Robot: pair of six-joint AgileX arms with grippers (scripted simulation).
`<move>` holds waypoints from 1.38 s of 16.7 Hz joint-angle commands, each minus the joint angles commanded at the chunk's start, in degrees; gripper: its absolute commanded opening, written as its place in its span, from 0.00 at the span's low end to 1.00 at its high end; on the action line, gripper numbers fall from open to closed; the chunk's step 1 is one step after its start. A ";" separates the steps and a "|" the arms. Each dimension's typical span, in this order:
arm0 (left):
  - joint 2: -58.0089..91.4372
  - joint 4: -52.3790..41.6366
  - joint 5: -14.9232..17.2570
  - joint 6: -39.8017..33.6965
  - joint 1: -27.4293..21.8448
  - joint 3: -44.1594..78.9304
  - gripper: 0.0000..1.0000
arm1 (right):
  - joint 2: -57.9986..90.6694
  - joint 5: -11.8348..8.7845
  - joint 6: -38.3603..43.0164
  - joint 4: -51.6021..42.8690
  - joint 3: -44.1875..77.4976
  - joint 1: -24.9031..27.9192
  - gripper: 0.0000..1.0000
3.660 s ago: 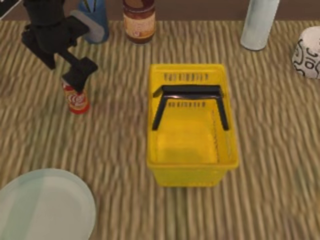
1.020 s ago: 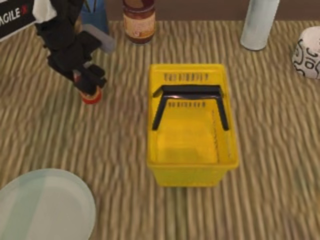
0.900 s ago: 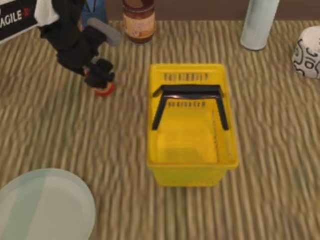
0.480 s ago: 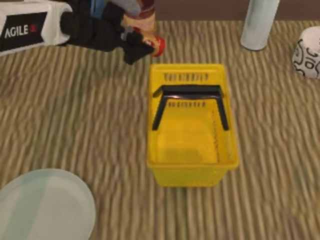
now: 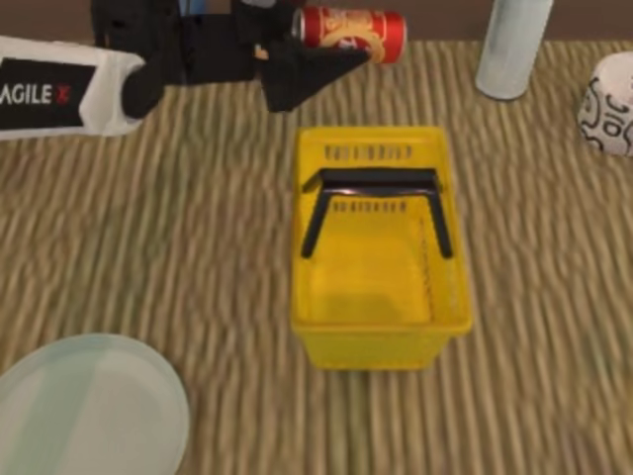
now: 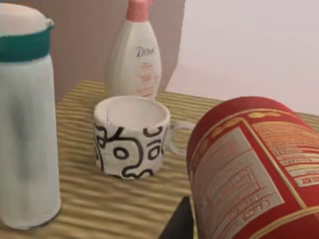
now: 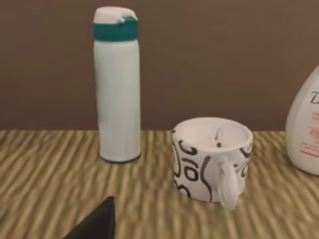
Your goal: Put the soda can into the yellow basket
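Left end effector (image 5: 331,61) grips the soda can (image 5: 352,34) on its side, held high near the desk's far edge, behind the yellow basket (image 5: 380,342). Best: carry toward the basket's open middle, clear the black handles (image 5: 376,183), lower, then release.

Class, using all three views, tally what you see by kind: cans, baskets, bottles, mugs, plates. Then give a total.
Cans: 1, the soda can, held by the left gripper beyond the basket
Baskets: 1, the yellow basket
Bottles: 2, teal-capped bottle and pump bottle
Mugs: 1, patterned mug
Plates: 1, pale plate
Total: 6
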 joint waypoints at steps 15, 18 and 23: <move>1.75 17.32 8.46 -3.50 0.09 -5.91 0.00 | 0.00 0.00 0.00 0.00 0.00 0.00 1.00; 6.87 25.18 8.54 -3.70 0.53 -7.88 0.00 | 0.00 0.00 0.00 0.00 0.00 0.00 1.00; 9.93 29.13 8.53 -3.79 0.78 -9.22 0.00 | 0.00 0.00 0.00 0.00 0.00 0.00 1.00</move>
